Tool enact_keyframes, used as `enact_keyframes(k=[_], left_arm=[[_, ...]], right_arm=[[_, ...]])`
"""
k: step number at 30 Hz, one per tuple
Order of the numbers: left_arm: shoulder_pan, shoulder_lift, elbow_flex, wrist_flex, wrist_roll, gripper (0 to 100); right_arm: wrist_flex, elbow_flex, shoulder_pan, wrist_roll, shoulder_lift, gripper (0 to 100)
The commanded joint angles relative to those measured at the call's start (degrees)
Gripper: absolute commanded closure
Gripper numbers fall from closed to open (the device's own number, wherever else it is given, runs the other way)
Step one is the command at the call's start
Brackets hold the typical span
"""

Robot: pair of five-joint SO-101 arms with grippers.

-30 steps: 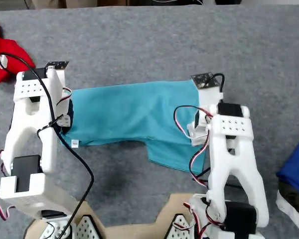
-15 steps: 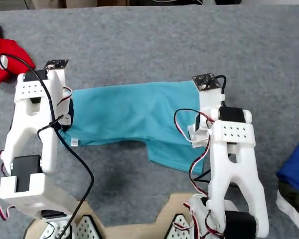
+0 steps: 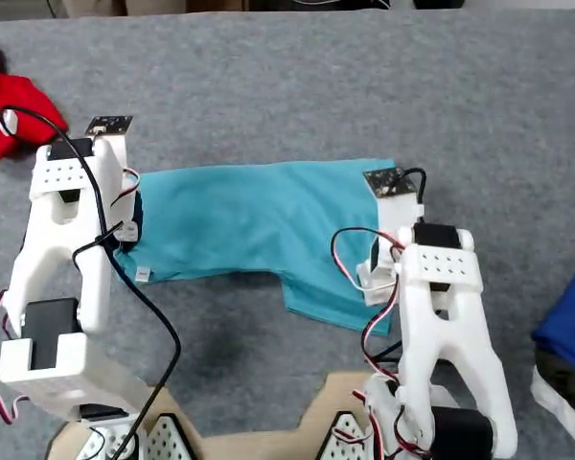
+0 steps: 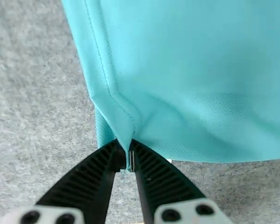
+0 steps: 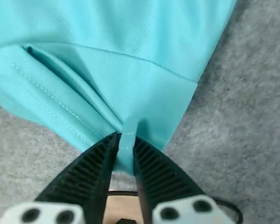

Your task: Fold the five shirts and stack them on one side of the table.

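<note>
1. The teal shirt [image 3: 249,225] lies flat in the middle of the grey table [image 3: 364,77], drawn out sideways between the two arms. One flap on its right part reaches toward the near edge.
2. The left gripper [image 4: 128,157] has its jaws pressed together on the hemmed edge at the shirt's left end. The cloth rises into a small peaked crease at the pinch.
3. The right gripper [image 5: 126,139] has its jaws clamped on a narrow fold of teal cloth at the shirt's right end. Several pleats fan away from the pinch.
4. In the high view, the left arm [image 3: 62,240] stands over the shirt's left end and the right arm [image 3: 446,316] over its right end.
5. A red garment [image 3: 5,115] lies bunched at the far left corner, well apart from the teal shirt.
6. At the table's right edge, a blue garment [image 3: 567,326] rests on a dark layer [image 3: 556,369] and a white layer [image 3: 556,398].
</note>
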Motion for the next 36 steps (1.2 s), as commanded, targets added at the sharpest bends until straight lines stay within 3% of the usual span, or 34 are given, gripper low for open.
enact_keyframes(k=[1,5,9,12,20,24,27,36], left_arm=[[-0.70,-2.59,-0.44,0.09,-3.08,98],[-1.23,-2.68,-0.62,2.20,-6.42,94],[-2.64,-2.68,-3.87,6.59,-6.86,81],[-4.48,-2.68,-8.26,9.05,-6.86,80],[-6.51,-2.59,-22.86,13.71,-6.51,80],[-2.81,-2.51,-21.10,12.04,-2.81,84],[-0.26,-2.51,-17.67,10.99,-2.20,90],[1.49,-2.51,-13.19,11.34,-2.46,93]], right_arm=[[-1.76,-0.04,1.27,0.44,-1.98,99.3],[-2.02,-0.13,0.92,0.44,-2.15,96.0],[-1.49,-0.13,1.19,0.44,-2.15,78.8],[-1.23,-0.48,0.92,0.44,-2.24,71.3],[6.33,-12.53,-3.38,0.00,-1.71,79.4],[3.08,-12.97,-10.07,-0.35,-1.63,89.1],[0.35,-11.82,-15.25,-5.45,0.40,95.6],[-5.45,-14.81,-20.35,-14.24,16.22,96.4]])
